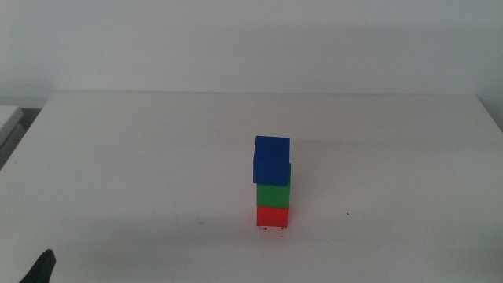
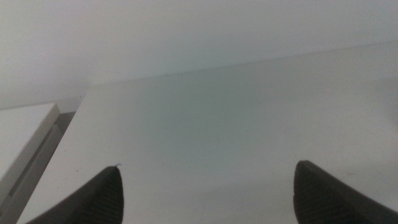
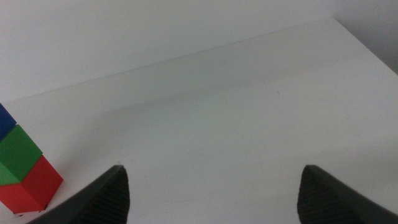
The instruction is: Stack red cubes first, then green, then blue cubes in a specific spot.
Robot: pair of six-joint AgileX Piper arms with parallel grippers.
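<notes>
A stack of three cubes stands near the middle of the white table. The red cube (image 1: 272, 215) is at the bottom, the green cube (image 1: 273, 193) on it, and the blue cube (image 1: 271, 159) on top, set slightly off to the left. The stack covers the marked spot; only a few small dark marks (image 1: 272, 229) show at its base. The right wrist view shows the red cube (image 3: 34, 186), the green cube (image 3: 18, 154) and a corner of the blue cube (image 3: 5, 120). My left gripper (image 2: 208, 190) is open and empty over bare table; its tip (image 1: 39, 269) shows at the bottom left. My right gripper (image 3: 211, 193) is open and empty, apart from the stack.
The table's far edge (image 1: 267, 93) meets a white wall. A white surface (image 1: 6, 118) lies off the table's left side, with a gap between; it also shows in the left wrist view (image 2: 25, 134). The table's right edge (image 3: 367, 46) shows in the right wrist view.
</notes>
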